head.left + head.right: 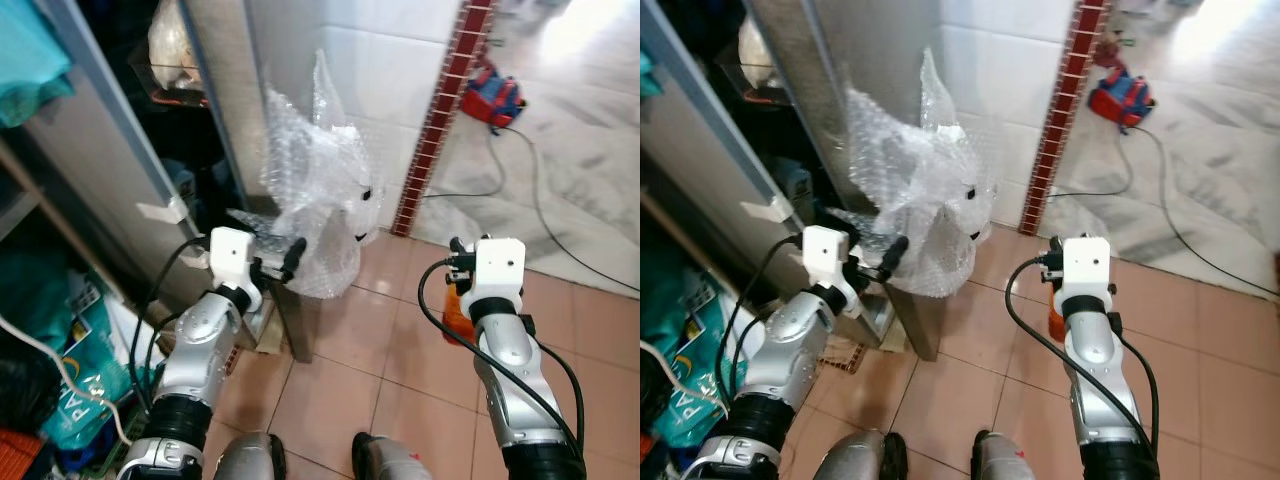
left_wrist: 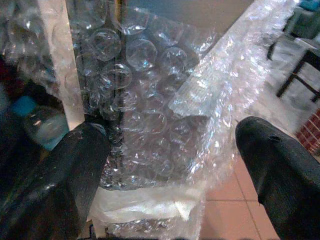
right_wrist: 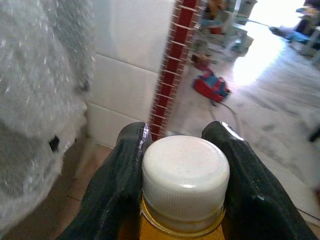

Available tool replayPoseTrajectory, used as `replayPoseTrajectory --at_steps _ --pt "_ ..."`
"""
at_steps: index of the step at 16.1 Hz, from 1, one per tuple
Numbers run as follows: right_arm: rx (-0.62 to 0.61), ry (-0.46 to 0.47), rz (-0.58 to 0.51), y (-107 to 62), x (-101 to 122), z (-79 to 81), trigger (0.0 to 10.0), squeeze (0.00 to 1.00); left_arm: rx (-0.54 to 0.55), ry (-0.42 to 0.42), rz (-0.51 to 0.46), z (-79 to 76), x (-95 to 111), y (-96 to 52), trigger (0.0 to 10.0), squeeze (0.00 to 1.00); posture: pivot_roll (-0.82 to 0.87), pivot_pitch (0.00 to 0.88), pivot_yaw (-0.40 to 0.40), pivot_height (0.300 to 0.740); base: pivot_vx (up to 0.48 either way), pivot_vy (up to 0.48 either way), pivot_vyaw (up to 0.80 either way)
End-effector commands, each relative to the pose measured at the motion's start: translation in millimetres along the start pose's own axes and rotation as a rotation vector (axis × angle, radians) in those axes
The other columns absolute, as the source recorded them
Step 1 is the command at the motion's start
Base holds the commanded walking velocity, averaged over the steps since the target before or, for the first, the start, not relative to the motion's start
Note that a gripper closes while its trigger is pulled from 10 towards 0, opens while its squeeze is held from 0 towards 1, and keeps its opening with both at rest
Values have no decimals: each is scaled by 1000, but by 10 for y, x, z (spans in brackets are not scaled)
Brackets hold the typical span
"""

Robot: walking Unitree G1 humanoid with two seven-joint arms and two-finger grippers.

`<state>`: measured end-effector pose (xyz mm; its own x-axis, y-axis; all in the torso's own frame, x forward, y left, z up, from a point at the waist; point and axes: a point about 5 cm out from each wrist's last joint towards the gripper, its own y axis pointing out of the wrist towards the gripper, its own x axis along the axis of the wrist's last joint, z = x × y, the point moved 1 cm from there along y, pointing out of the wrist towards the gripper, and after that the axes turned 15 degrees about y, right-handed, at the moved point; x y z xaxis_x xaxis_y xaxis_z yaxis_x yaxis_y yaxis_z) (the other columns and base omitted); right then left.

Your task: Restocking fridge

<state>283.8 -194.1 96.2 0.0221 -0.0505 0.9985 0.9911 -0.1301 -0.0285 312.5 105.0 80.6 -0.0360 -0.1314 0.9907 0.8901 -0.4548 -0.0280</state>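
The right gripper [image 3: 182, 175], low and right of centre in the head views, is clenched on the neck of a bottle [image 3: 186, 172]: its two black fingers [image 3: 125, 165] press either side of the white cap, with amber-yellow contents just below. In the left eye view the bottle shows as an orange patch [image 1: 457, 315] behind the wrist, hanging over the tiled floor [image 1: 350, 360].

Left of centre, the left gripper [image 1: 278, 262] is raised with its fingers [image 2: 65, 170] spread apart and holding nothing, right up against a heap of bubble wrap [image 1: 315, 190]. That wrap stands in the middle of the frame beside the edge of the grey fridge door [image 1: 100, 160]. In the dark opening at the upper left, shelves carry a bagged item [image 1: 175, 45], and the left wrist view shows a blue-capped bottle [image 2: 42, 122] through the wrap.

As I judge it, the bottle needs to go into that opening, and the partly open door is in the way. The left gripper would do well to open the door wider first. The grip sits high on the neck, so the bottle should travel slowly and upright, clear of the door edge.
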Motion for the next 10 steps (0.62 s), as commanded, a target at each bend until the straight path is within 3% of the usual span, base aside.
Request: replayPoseTrajectory --at_steps 1,7,10 --pt "-24 -15 -29 -13 68 -37 10000 0 -56 24 7 -81 44 98 10000 0 -13 104 41 740 262 0 -800" --pt "-122 -28 -10 -37 22 -156 10000 0 -113 68 -22 -209 94 163 10000 0 -14 98 43 740 318 0 -800" --pt "-104 -6 -1 -42 6 -115 10000 0 -117 71 -19 -227 81 174 10000 0 -14 92 43 740 386 0 -348"
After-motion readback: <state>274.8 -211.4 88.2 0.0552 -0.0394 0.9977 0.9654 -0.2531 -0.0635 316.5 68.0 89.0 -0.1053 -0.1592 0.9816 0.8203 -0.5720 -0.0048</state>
